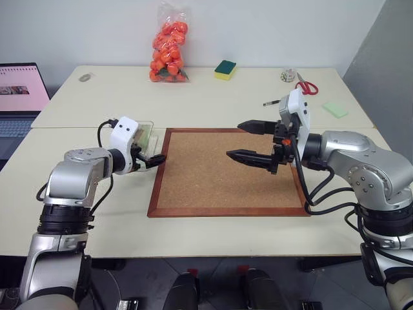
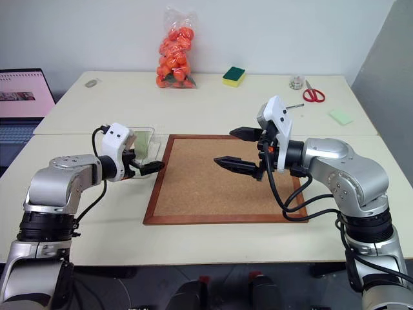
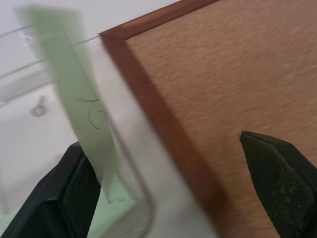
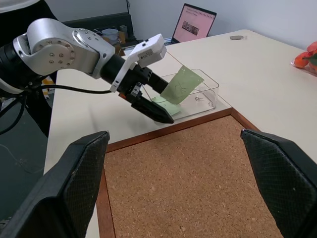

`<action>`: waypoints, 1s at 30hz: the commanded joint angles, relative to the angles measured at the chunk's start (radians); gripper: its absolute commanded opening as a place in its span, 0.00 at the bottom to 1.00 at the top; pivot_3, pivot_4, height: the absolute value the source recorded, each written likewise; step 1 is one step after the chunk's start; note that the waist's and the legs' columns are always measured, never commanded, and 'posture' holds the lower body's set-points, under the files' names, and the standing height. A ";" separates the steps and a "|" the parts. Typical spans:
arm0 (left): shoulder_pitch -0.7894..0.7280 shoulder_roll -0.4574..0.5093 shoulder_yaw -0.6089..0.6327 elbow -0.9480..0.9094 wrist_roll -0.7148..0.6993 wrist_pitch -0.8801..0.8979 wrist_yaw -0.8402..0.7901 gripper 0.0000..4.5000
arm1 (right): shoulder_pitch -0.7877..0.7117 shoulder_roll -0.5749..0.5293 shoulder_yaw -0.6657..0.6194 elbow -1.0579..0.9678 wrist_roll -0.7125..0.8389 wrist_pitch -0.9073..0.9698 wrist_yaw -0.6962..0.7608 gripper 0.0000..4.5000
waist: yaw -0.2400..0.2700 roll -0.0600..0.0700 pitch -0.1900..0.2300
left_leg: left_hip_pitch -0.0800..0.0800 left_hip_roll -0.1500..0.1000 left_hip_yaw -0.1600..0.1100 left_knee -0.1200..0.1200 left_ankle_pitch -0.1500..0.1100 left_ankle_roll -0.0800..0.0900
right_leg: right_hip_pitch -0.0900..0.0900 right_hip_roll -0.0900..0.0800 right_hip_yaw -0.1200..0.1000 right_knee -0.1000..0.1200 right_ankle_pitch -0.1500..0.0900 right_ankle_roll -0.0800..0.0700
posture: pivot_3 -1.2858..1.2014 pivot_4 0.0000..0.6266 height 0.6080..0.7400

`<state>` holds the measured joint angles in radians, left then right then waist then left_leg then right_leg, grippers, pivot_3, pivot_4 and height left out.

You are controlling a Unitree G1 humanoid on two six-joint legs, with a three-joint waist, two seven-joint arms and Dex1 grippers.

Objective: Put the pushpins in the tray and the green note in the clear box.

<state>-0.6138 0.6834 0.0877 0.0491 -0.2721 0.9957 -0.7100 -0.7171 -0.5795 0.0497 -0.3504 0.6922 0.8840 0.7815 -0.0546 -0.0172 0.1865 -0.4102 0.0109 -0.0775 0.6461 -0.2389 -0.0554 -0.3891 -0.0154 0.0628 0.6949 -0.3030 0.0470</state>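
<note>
Laptop [image 1: 19, 97]: far left, screen lit.
Left gripper [image 4: 158, 101]: fingers apart, a green note stuck to one finger, at the clear box [image 4: 198, 91].
Green note [image 4: 181, 85]: tilted, clinging to the left gripper's finger above the clear box, left of the cork board [image 1: 226, 171].
Table [image 1: 206, 97]: pale; bag of oranges [image 1: 169, 45] and sponge [image 1: 225, 70] by the far wall.
Right gripper [image 1: 248, 141]: fingers apart, empty, above the board.
Scissors [image 1: 307, 84]: far right.

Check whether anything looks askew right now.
The green note hangs tilted from the left gripper's finger above the clear box rather than lying flat. The left hand is open.
</note>
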 commanded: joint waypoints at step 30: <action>0.077 0.130 -0.117 0.001 0.268 -0.397 0.219 0.98 | -0.011 -0.003 -0.031 -0.039 0.032 0.003 -0.005 1.00 | 0.007 0.000 0.000 | 0.001 0.000 0.001 -0.001 0.000 0.000 | 0.000 -0.002 0.001 -0.002 0.000 0.000 | 0.52 0.24 1.00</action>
<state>-0.5064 0.8276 -0.0758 0.0434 0.0202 0.5859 -0.4752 -0.7170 -0.5804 0.0491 -0.3546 0.7066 0.8925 0.7789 -0.0474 -0.0172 0.1866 -0.4096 0.0105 -0.0764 0.6450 -0.2388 -0.0556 -0.3888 -0.0174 0.0635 0.6925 -0.3030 0.0469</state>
